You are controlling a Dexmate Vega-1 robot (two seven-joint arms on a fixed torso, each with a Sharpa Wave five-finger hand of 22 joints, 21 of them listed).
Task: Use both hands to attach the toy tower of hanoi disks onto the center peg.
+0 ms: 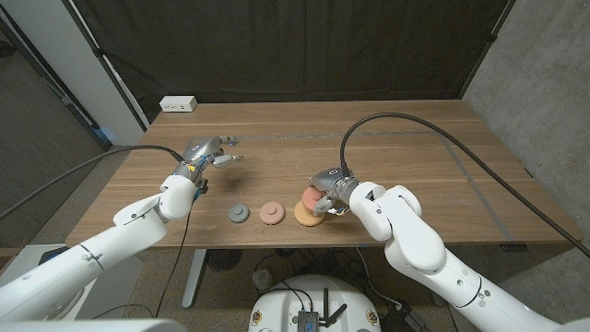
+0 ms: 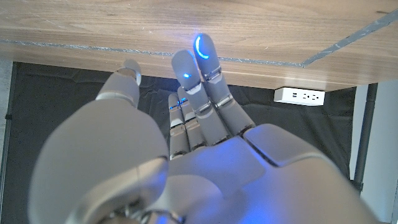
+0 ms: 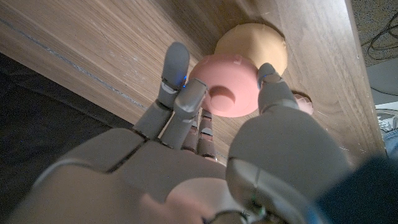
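Note:
Three disks lie in a row near the table's front edge: a grey disk (image 1: 240, 213) with a raised knob, a salmon disk (image 1: 270, 212), and a wide tan disk (image 1: 304, 216). My right hand (image 1: 328, 187) pinches a pink disk (image 1: 312, 196) between thumb and fingers, just above the tan disk. In the right wrist view the pink disk (image 3: 224, 87) shows a round hub, with the tan disk (image 3: 252, 42) behind it and my right hand (image 3: 205, 149) around it. My left hand (image 1: 208, 152) hovers over the table left of the row, fingers apart and holding nothing. In its own wrist view, my left hand (image 2: 186, 143) is likewise bare.
A white power strip (image 1: 178, 104) lies at the table's back left corner; it appears as the power strip (image 2: 300, 95) in the left wrist view too. A black curtain hangs behind the wooden table (image 1: 406, 138). Cables trail from both arms across the table.

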